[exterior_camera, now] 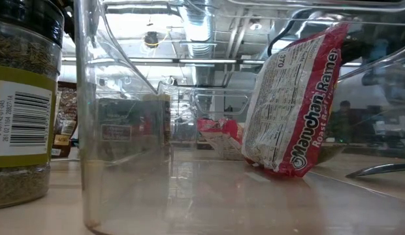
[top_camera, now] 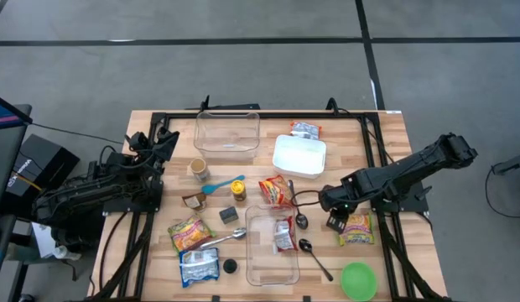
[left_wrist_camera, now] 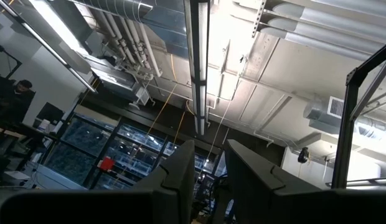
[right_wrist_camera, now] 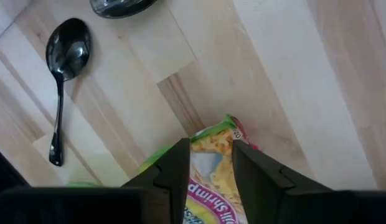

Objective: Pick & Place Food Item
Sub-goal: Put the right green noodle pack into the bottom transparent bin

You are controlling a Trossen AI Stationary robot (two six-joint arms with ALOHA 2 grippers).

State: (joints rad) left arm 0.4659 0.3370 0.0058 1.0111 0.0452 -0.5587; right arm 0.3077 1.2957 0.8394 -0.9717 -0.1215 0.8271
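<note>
right gripper [right_wrist_camera: 210,163]: fingers part open above noodle packet [right_wrist_camera: 213,177] at 4 o'clock of counter [top_camera: 394,138] | left gripper [left_wrist_camera: 210,163]: nearly closed, holding nothing, 9 o'clock edge

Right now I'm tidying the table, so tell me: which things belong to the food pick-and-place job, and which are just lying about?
In the job:
right gripper, above the packet's end
shrimp noodle packet
front bin, already holding a ramen packet, a likely target

Lying about:
black spoon
green bowl
white tub
spice jar
left gripper, parked at the table's edge
</note>
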